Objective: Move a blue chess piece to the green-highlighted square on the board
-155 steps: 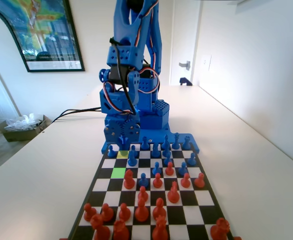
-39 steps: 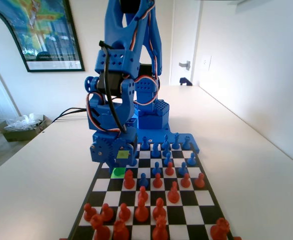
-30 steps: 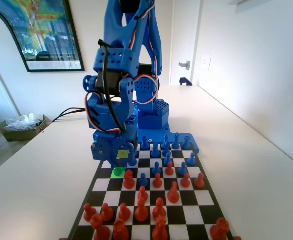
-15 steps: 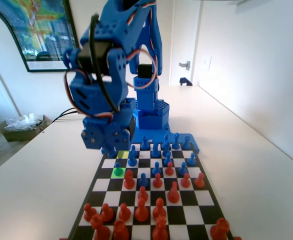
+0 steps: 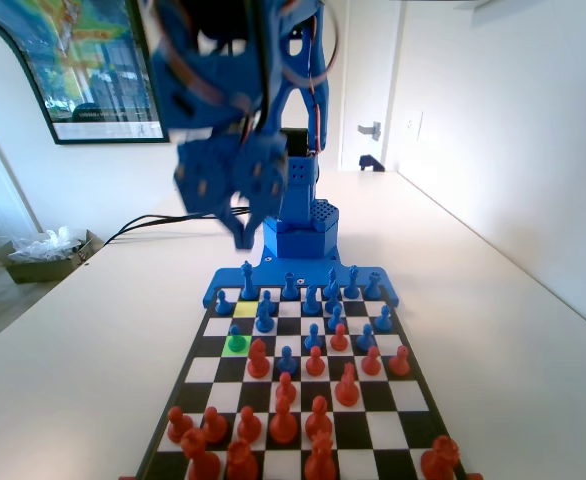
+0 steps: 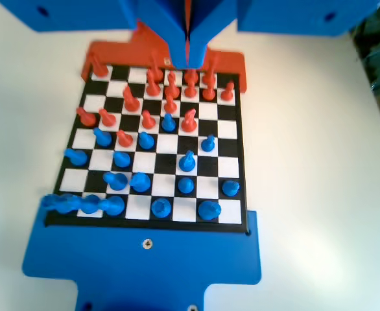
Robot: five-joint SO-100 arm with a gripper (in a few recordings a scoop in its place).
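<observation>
The blue pawn [image 5: 236,339] stands on the green-highlighted square [image 5: 235,347]. Your claw [image 6: 188,55] is pressed together, raised high above the board [image 5: 195,372]. If you lower carelessly, neighbouring pieces may be knocked over.

The flat black-and-white checkered board with a blue plastic edge [image 6: 245,162] is seen from high above, whole playing area in frame. The blue two-finger gripper [image 6: 189,55] hangs from the top edge; its jaws are pressed together, nothing is held between them, and it is well clear of the pieces. The small orange-red plastic pieces [image 6: 170,87] are grouped at the far end of the board. The blue plastic pieces [image 6: 138,181] are spread over the near rows. A small blue plastic pawn with a round head [image 6: 230,188] is seen on the right-hand column, possibly on a black square; blur makes this uncertain. White table surface [image 6: 320,155] is seen around the board.
</observation>
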